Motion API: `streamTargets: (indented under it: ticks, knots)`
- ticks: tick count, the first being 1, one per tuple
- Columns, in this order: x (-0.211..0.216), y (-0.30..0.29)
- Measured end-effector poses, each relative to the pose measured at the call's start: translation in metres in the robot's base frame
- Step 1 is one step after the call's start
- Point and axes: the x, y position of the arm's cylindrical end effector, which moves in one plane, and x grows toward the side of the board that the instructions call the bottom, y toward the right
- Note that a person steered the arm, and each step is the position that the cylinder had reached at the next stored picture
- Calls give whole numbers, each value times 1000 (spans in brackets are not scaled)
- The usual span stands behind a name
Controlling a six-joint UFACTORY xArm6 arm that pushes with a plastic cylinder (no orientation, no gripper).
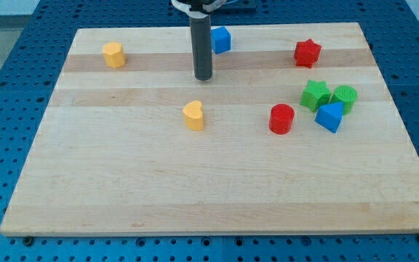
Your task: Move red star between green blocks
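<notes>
The red star (307, 52) lies near the view's top right on the wooden board (217, 189). Below it sit two green blocks side by side: a green star (315, 95) and a green cylinder (345, 97), close together, possibly touching. My tip (204, 77) stands near the view's top centre, far to the left of the red star and just below-left of a blue cube (221, 39). The tip touches no block.
A blue triangular block (330, 116) sits just below the green blocks. A red cylinder (281, 119) lies left of it. A yellow heart (193, 116) is below my tip. A yellow hexagonal block (113, 54) lies at the top left.
</notes>
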Motion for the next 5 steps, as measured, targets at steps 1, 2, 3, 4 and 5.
streamTargets:
  ticks: [1,2,3,4,5]
  knots:
    - [5,19]
    - [4,71]
    - [-15,138]
    - [-82,136]
    - [-127,96]
